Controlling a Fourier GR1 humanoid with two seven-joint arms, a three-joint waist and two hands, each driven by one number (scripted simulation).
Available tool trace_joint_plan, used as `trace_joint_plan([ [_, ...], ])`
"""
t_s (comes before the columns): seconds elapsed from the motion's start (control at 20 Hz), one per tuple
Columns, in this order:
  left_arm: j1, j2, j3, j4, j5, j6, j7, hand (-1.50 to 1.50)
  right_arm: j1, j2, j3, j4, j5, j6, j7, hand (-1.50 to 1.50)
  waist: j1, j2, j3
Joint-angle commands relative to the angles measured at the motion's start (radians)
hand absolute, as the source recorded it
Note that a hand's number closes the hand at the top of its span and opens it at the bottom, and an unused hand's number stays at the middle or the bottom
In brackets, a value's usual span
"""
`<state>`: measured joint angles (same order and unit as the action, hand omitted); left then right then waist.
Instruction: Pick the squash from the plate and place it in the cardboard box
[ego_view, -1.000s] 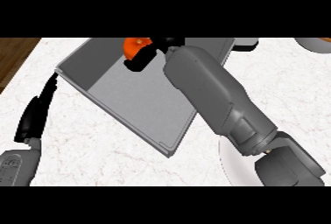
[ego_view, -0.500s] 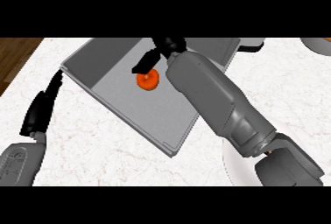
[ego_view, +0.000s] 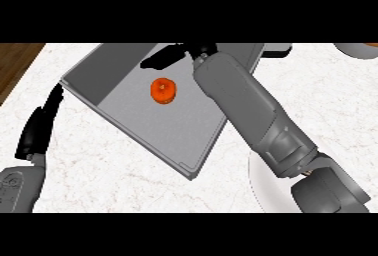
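You are seeing the squash (ego_view: 162, 90) lying unlabelled in the cardboard box (ego_view: 170, 135), right hand (ego_view: 171, 56) hovering spread, left hand (ego_view: 40, 127) resting relaxed.

We see a tabletop (ego_view: 133, 185) of white, faintly veined marble-like stone, with dark wood (ego_view: 13, 65) at its left edge. The cardboard box (ego_view: 170, 135) looks matt grey and smooth. The squash (ego_view: 163, 90) looks smooth, slightly glossy orange. The plate (ego_view: 266, 187) looks plain white.

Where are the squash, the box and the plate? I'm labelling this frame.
squash (ego_view: 162, 91): head view, centre of its orange body.
cardboard box (ego_view: 170, 132): head view, bare grey floor.
plate (ego_view: 267, 186): head view, white surface beside the right forearm.
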<state>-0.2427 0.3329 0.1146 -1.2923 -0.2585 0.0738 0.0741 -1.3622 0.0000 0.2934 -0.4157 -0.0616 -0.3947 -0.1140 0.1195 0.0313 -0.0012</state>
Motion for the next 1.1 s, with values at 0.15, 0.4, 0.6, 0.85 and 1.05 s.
trace_joint_plan([
  [0.15, 0.080, 0.014, 0.036, -0.045, 0.014, 0.008, -0.002, 0.00, 0.000, -0.070, -0.142, 0.062, -0.095, 0.125, -0.151, -1.50, -0.061, -0.015, 0.001],
  [0.4, 0.097, 0.010, 0.050, -0.012, 0.006, 0.024, -0.027, 0.00, -0.003, -0.174, -0.187, 0.128, -0.099, 0.190, -0.174, -1.50, -0.077, -0.016, 0.001],
  [0.6, 0.086, 0.027, 0.064, -0.016, 0.008, 0.015, -0.005, 0.00, 0.085, -0.271, -0.199, 0.135, -0.095, 0.281, -0.248, -1.50, -0.094, -0.021, 0.002],
  [0.85, 0.075, 0.006, 0.057, -0.003, -0.004, 0.030, -0.023, 0.00, 0.103, -0.363, -0.201, 0.184, -0.066, 0.400, -0.305, -1.50, -0.090, -0.018, 0.001],
  [1.05, 0.090, 0.016, 0.056, -0.012, 0.003, 0.005, -0.035, 0.00, 0.124, -0.458, -0.190, 0.212, -0.038, 0.530, -0.351, -1.50, -0.081, -0.015, 0.002],
])
